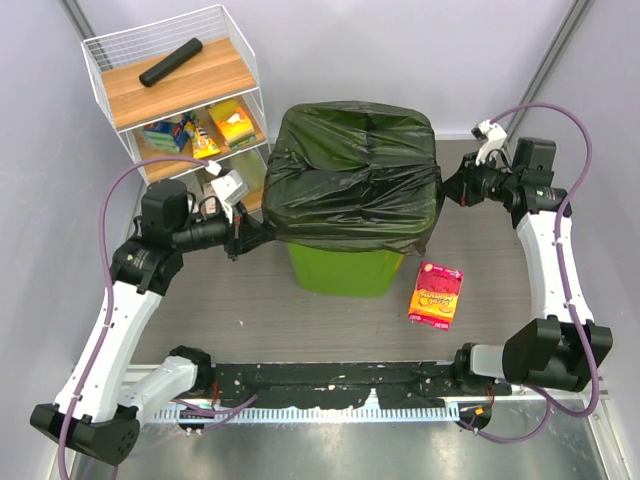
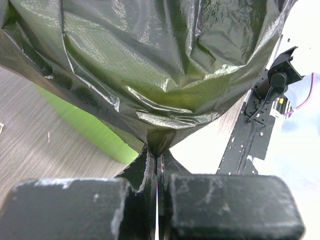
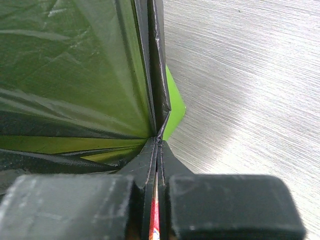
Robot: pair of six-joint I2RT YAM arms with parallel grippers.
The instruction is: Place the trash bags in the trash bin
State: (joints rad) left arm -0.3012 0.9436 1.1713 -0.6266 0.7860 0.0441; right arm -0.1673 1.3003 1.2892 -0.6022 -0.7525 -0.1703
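- Trash bag (image 1: 350,175): lies spread over the top of the trash bin (image 1: 345,270), glossy, black and crinkled; hangs down past the rim on every side in view, wider than the bin itself.
- Trash bin: stands upright on the tabletop (image 1: 490,260); shows bare lime green only on the lower part of its near wall, below the bag's hem.
- Left gripper (image 1: 243,238): reaches in at the bin's left side, level with the hanging hem of the bag.
- Left wrist view: jaws pressed together on a gathered point of the black film, which fans out above them in tight folds; strip of green bin wall behind the bag, lower left.
- Right gripper (image 1: 450,187): sits at the bin's right side, toward its far corner, against the bag's edge.
- Right wrist view: jaws closed on a thin fold of the bag, with creases running out from the pinch; sliver of green just beyond the fold, bare tabletop further right.
- Snack packet (image 1: 436,293): lies flat on the tabletop near the bin's near right corner, red and yellow, apart from the bin.
- Wire shelf rack (image 1: 175,90): stands beyond the bin's far left corner, white, with wooden shelves; carries a black roll (image 1: 170,62) on top and coloured packages on the shelf below.
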